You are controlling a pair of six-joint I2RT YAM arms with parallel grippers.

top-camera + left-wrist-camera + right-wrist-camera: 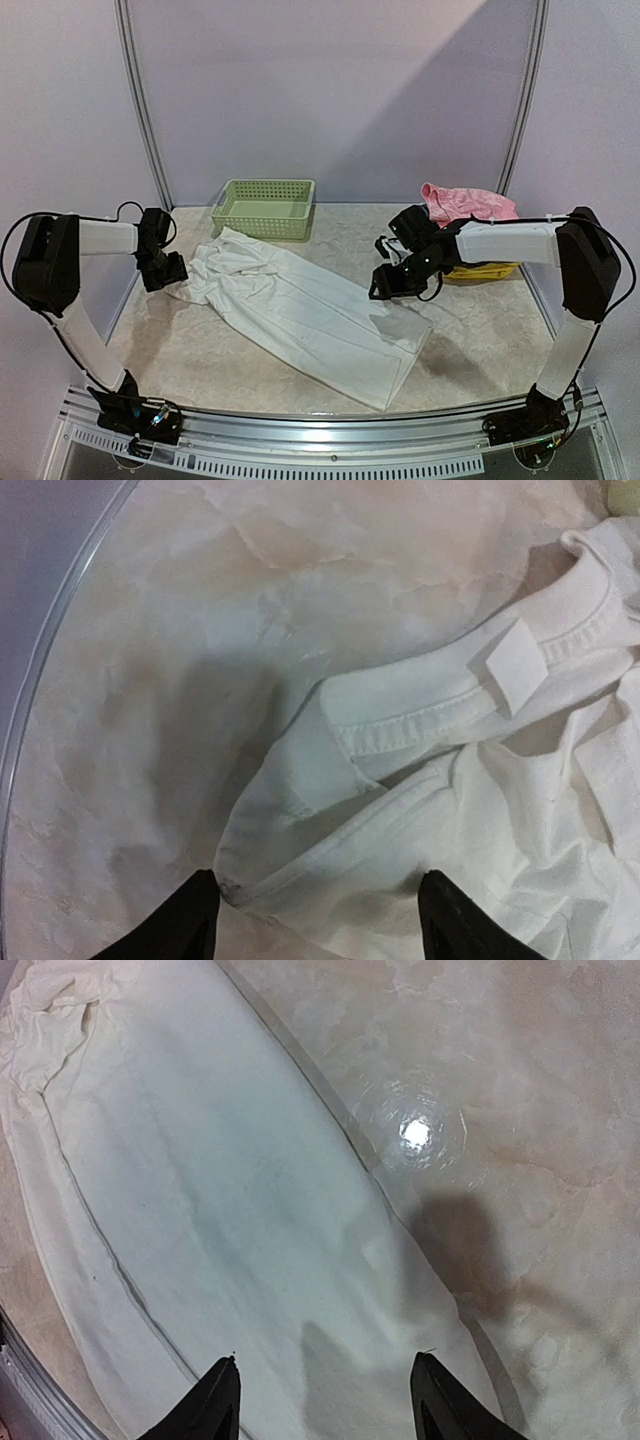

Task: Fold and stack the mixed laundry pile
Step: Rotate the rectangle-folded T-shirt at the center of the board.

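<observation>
The large white garment (300, 315) lies spread diagonally across the table, its bunched waist end at the left and its hem at the front right. My left gripper (165, 272) is open just above the waist end, whose waistband (420, 715) with a white label shows between its fingertips (190, 920). My right gripper (385, 285) is open and empty above the garment's right part (230, 1220). The thin pink piece (465, 203) lies crumpled at the back right, behind my right arm.
A pale green lattice basket (264, 208) stands at the back, left of centre. Folded yellow cloth (480, 271) lies under my right arm at the right. Bare marbled tabletop (160, 350) lies front left and between basket and right arm.
</observation>
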